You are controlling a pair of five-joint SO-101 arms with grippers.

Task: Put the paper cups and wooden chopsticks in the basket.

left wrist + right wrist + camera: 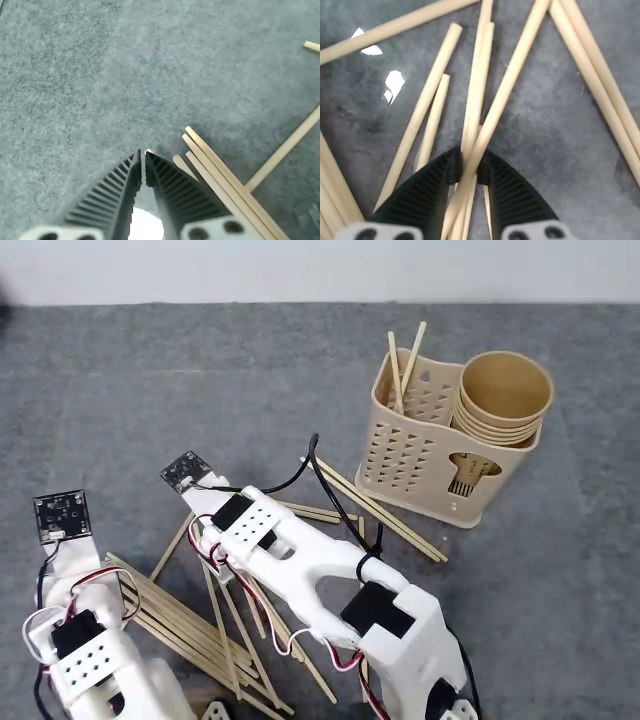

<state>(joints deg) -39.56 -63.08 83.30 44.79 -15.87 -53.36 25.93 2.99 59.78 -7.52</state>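
Note:
A perforated beige basket (420, 455) stands at the back right. It holds a stack of paper cups (505, 390) and two upright wooden chopsticks (405, 365). Many loose chopsticks (190, 625) lie scattered on the grey mat in the front middle. My right gripper (468, 167) is low over this pile, shut on a long slanted chopstick (505, 90) and a second one (477, 85) beside it. My left gripper (141, 157) is shut just over the mat at the front left, beside the ends of a few parallel chopsticks (220, 175), with nothing gripped.
A pair of chopsticks (385, 510) lies diagonally just in front of the basket. The right arm's white body (300, 570) stretches over the pile. Open grey mat (150, 380) spreads across the back left. Small white flecks (394, 82) lie on the mat.

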